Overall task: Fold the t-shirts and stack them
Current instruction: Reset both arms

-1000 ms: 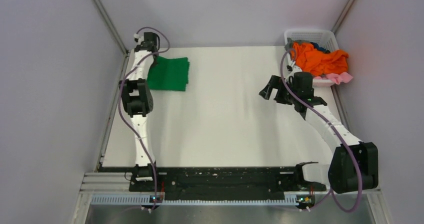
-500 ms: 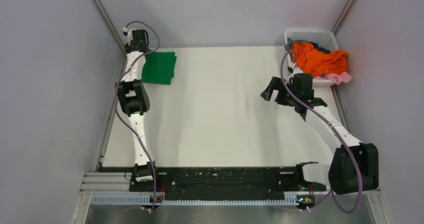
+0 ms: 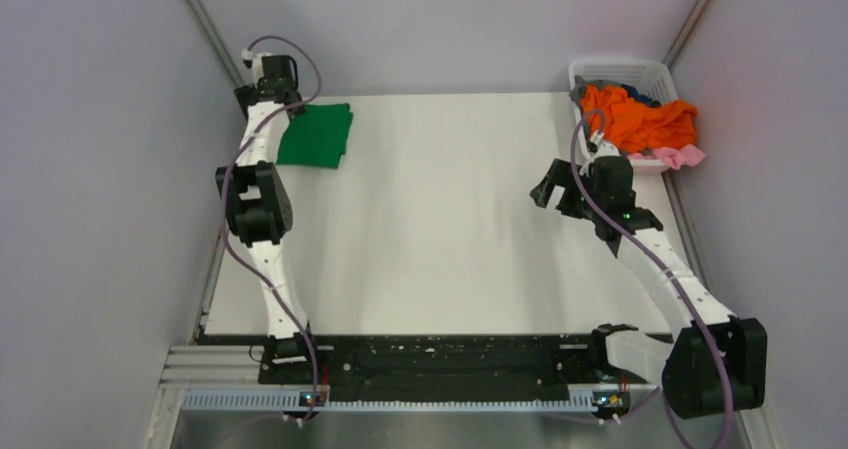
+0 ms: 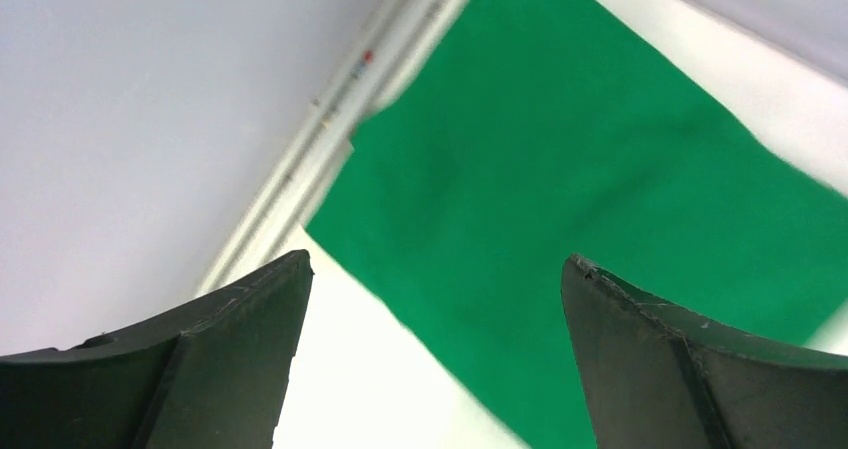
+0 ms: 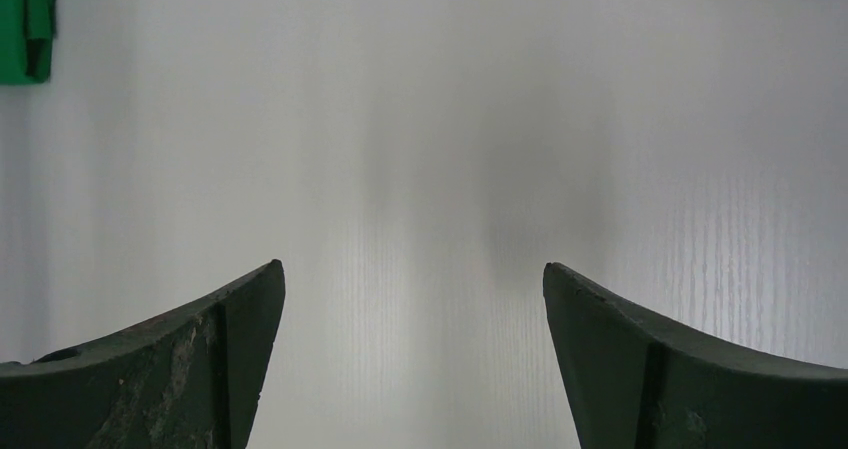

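A folded bright green t-shirt lies flat at the table's far left corner. My left gripper hovers open at the shirt's near-left edge, nothing between its fingers. A crumpled orange t-shirt tops the pile in the white basket at the far right, with pink cloth hanging over the rim and bits of blue and grey beside it. My right gripper is open over bare table, left of the basket. The green shirt shows at that view's top left.
A metal frame rail runs along the table's left edge beside the green shirt. Grey walls close in on the left, back and right. The white tabletop stretches between the two arms.
My left gripper pulled the green shirt toward the far left corner, then opened and let it go. The right arm shifted slightly right and nearer, still open.
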